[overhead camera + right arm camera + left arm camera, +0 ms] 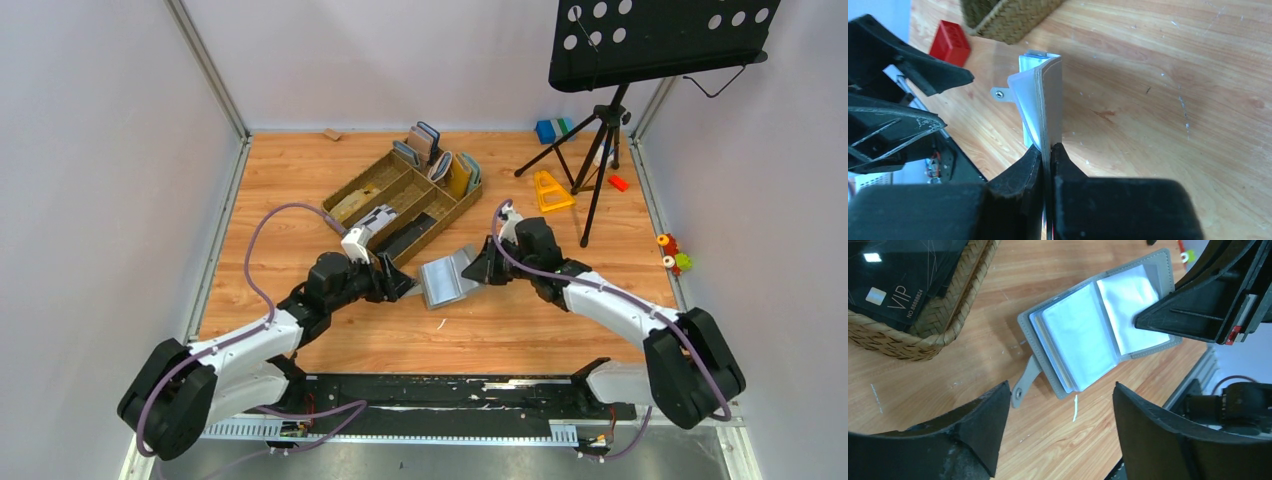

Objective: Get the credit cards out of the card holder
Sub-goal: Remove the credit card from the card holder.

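Note:
The grey card holder (447,278) is held open above the wooden table between my two arms, its pale plastic sleeves (1083,335) facing up and its snap strap (1025,382) sticking out to the left. I cannot make out single credit cards in the sleeves. My right gripper (480,268) is shut on the edge of the holder's right cover (1050,100), which stands lifted and folded upward; the jaws (1048,148) pinch it flat. My left gripper (402,285) hangs open just short of the holder's left side, its fingers (1062,390) spread wide with nothing between them.
A brown woven compartment tray (400,195) sits just behind the holder, with a black VIP card (890,287) in it and upright wallets (440,160) at its far end. A music stand tripod (600,150), yellow triangle (550,190), red block (618,183) and small toys (675,255) stand at right.

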